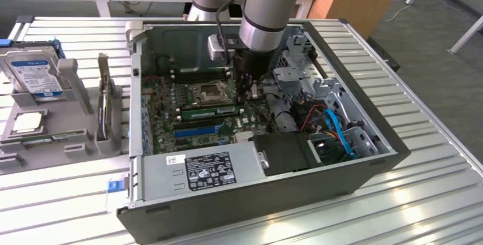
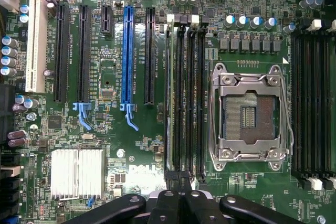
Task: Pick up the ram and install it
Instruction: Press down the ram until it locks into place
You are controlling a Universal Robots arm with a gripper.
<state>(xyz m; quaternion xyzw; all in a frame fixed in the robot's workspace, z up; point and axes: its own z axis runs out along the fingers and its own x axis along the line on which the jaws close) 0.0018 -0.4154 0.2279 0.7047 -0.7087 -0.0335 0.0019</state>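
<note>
The gripper (image 1: 243, 99), fingers pressed together, hovers over the ram (image 1: 210, 111) seated beside the CPU socket (image 2: 251, 117); uneven pressing could leave one end unlatched.

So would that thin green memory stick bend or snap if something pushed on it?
Probably stiff, not floppy: the memory stick is a flat green board that stands straight on its edge. It is likely light, being so thin. A sideways shove could well damage it, since it stands long and narrow with little to brace it.
</note>
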